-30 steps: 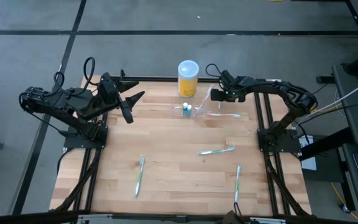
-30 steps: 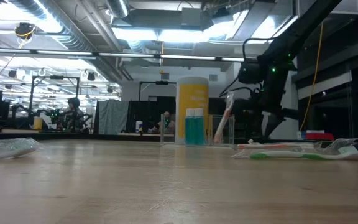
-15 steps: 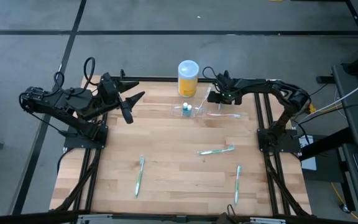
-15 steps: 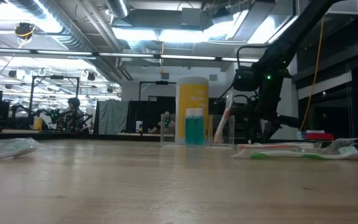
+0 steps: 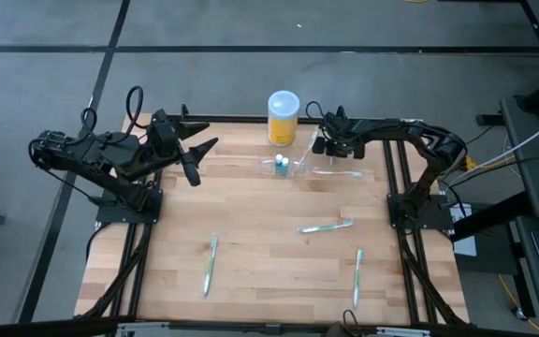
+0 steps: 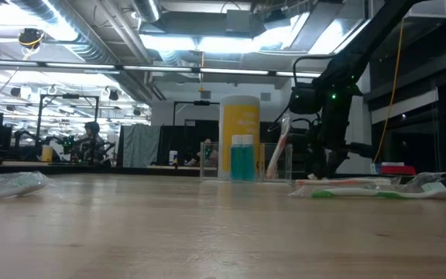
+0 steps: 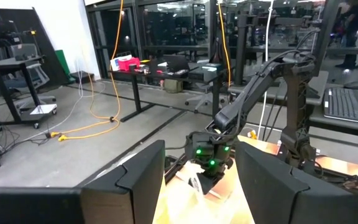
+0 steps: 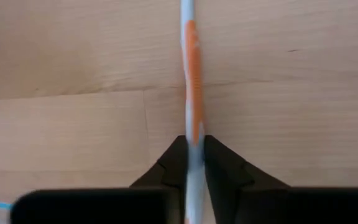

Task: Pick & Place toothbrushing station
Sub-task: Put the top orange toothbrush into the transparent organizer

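The toothbrushing station (image 5: 293, 167) is a clear plastic holder near the table's far edge, also in the low view (image 6: 246, 160). It holds two teal tubes (image 6: 241, 157). A white-and-orange toothbrush (image 6: 279, 149) leans in it, lower end down. My right gripper (image 5: 322, 146) stands to the right of the station, closing on another white-and-orange toothbrush (image 8: 192, 68). My left gripper (image 5: 197, 159) hangs open and raised at the table's far left, holding nothing. My right gripper pinches the toothbrush's handle between its two fingertips, at the white stretch beside the orange grip (image 8: 194, 148). The fingers come from above, pointing steeply down. The toothbrush lies flat on the table, outside the station.
A yellow container with a white lid (image 5: 284, 114) stands just beyond the station. A pale toothbrush (image 5: 340, 173) lies right of the station. Wrapped green toothbrushes lie at the middle right (image 5: 326, 226), near left (image 5: 210, 264) and near right (image 5: 357, 276).
My right gripper has sunk a little and moved toward the station, coming onto the toothbrush lying right of it. The toothbrush and the station stay where they were.
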`<action>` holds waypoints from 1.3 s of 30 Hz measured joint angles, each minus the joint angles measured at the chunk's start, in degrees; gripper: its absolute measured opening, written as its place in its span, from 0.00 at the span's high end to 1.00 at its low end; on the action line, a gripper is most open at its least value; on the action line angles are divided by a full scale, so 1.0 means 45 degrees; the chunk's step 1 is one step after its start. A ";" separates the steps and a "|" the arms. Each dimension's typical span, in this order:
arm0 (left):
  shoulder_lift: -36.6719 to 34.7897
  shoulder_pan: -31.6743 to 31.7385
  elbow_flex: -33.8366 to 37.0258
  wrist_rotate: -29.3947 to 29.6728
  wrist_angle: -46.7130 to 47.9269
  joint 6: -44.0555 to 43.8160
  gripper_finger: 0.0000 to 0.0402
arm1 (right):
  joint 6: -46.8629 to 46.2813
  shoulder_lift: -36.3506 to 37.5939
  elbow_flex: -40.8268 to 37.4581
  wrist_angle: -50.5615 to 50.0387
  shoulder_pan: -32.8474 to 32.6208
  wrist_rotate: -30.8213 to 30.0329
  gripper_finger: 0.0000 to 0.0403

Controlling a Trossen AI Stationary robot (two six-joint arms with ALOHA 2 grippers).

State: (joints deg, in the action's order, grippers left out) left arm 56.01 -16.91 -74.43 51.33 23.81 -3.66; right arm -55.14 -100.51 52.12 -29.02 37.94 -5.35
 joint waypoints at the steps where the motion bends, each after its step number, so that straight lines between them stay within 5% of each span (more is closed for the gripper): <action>1: 0.0000 0.0005 0.0000 0.0000 0.0000 -0.0004 0.52 | 0.0002 0.0000 0.0000 -0.0018 -0.0017 -0.0022 0.91; 17: 0.0000 0.0000 0.0000 0.0000 0.0000 -0.0145 0.52 | -0.0799 0.0774 -0.0180 -0.0361 -0.0075 -0.1770 0.96; 30: -0.0110 0.0002 0.0000 0.0442 0.0015 0.0098 0.52 | 0.0252 0.4290 -0.0080 0.1253 0.0032 -0.4680 0.99; 39: -0.0340 -0.0037 0.0000 0.0466 0.0092 0.0132 0.52 | 0.0339 0.5890 -0.0078 -0.0748 -0.0744 -0.4739 0.99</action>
State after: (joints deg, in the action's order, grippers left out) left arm 54.48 -17.07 -74.43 53.43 24.23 -3.07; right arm -53.62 -74.00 51.77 -32.39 34.59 -26.68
